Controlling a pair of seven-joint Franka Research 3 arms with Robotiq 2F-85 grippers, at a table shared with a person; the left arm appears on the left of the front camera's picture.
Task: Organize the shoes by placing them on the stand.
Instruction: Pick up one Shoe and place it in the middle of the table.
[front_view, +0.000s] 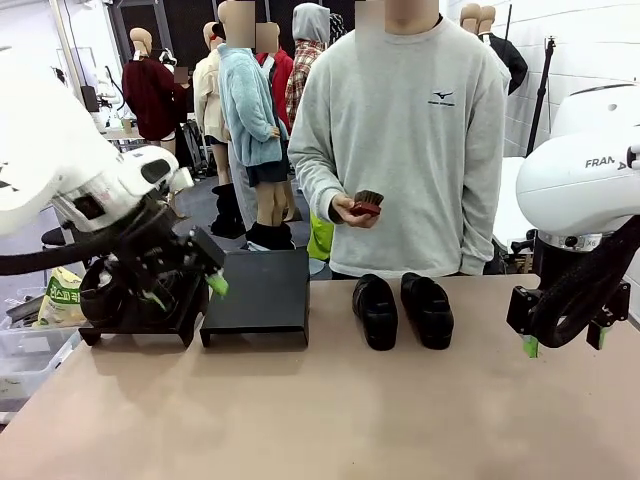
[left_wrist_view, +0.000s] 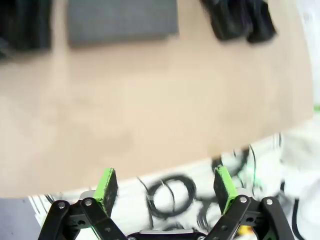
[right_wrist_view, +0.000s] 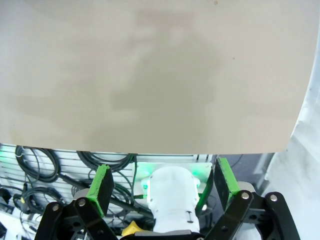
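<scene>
Two black shoes (front_view: 378, 312) (front_view: 428, 310) stand side by side on the table right of centre, toes toward me. In the left wrist view they are blurred at the top right (left_wrist_view: 239, 20). A low black stand (front_view: 255, 293) sits left of them, its top bare; it is also at the top of the left wrist view (left_wrist_view: 122, 20). A second black stand (front_view: 135, 325) at the far left is mostly hidden behind my left gripper (front_view: 188, 290). That gripper (left_wrist_view: 165, 187) is open and holds nothing. My right gripper (front_view: 565, 342) (right_wrist_view: 162, 182) hangs open over the table's right side, away from the shoes.
A person in a grey sweatshirt (front_view: 420, 130) stands at the far edge, holding a small dark red object (front_view: 366, 203). The tan table (right_wrist_view: 150, 75) is bare in front of the shoes. Cables (right_wrist_view: 45, 165) lie below its near edge. Clear bins (front_view: 25, 350) sit off the left side.
</scene>
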